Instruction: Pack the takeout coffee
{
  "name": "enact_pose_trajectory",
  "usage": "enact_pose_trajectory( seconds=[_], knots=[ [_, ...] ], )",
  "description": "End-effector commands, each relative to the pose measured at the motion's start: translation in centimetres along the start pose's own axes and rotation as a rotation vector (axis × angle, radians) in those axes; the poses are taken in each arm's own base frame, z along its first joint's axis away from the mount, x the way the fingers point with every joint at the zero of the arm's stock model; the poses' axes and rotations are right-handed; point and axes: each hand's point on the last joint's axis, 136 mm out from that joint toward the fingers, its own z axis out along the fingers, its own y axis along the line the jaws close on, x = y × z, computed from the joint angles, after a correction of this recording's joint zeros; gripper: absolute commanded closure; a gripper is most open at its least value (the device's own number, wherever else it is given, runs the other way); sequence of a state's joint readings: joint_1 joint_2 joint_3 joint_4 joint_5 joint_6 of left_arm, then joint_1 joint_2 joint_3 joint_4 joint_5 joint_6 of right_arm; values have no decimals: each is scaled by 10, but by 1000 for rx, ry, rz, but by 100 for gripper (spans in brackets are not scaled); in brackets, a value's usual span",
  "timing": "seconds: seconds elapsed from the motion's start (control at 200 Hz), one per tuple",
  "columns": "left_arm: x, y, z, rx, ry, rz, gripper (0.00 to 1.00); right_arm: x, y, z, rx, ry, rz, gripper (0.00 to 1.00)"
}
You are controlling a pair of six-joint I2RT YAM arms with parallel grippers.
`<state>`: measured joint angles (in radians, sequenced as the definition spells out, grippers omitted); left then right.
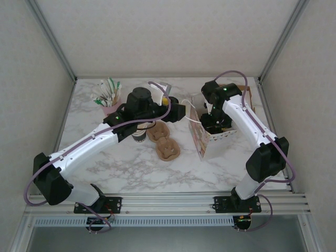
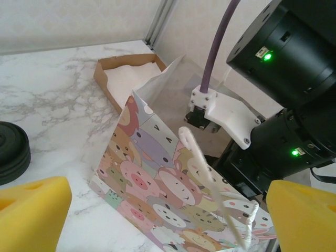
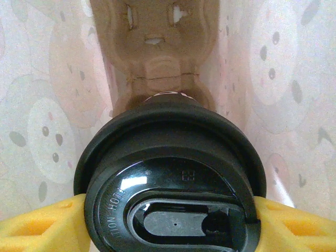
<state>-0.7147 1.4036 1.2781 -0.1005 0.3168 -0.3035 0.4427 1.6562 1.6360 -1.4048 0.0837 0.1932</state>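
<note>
right gripper: jaws set part-way, both yellow pads pressed against the sides of the takeout coffee, just under the rim of its black lid. the cup hangs upright inside the paper bag, whose printed walls stand close on both sides of the gripper. beyond the gripper, a brown cardboard cup carrier lies on the bag floor; whether cup and carrier touch cannot be told.

left gripper: jaws wide apart, nothing gripped. the bag's white handle lies just ahead, between the fingers.
</note>
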Motion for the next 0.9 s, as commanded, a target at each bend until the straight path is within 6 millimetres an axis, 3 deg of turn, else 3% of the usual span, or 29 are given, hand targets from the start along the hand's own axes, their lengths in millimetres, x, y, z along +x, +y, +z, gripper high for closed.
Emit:
enact_pose_trajectory(
  seconds=[0.0,0.606,0.896],
  knots=[
    [-5,-5,-6,6,-25,8,3,3,1,-5,-22,-16,-8,31],
    [1,0,4,-7,-9,-1,0,0,4,-5,-49,-63,-18,31],
    [1,2,5,-20,-8,-2,0,6,4,4,-66,3,8,31]
  ],
)
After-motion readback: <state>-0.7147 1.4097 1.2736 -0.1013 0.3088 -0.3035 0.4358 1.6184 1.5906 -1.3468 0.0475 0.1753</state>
